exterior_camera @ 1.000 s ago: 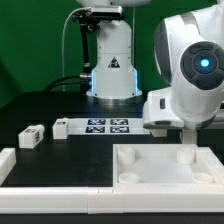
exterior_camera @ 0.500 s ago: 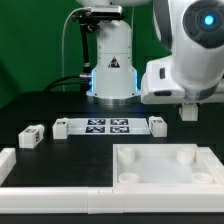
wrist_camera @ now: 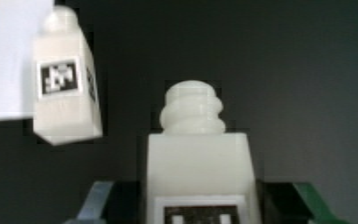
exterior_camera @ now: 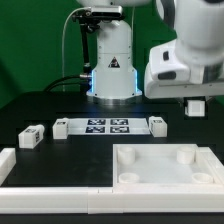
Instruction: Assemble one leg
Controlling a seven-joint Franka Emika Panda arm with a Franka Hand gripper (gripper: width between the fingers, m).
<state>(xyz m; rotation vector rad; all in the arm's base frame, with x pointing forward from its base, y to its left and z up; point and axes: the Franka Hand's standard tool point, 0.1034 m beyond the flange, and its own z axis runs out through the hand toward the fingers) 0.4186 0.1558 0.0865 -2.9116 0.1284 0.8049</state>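
Glossy white rounded shells on the arm (exterior_camera: 190,60), white end effector (exterior_camera: 197,108); base (exterior_camera: 112,45) with blue glow and a black triangle mark (black cable (exterior_camera: 66,45) alongside).

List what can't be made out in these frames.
- Held leg: its tag is cut off by the wrist view's edge. In the exterior view it is a small blur under the gripper.
- Finger contact on it: the wrist view shows only slivers of the fingers.
- Square panel: cut by the exterior view's right edge.
- Loose legs: tags too small to read, exterior view.
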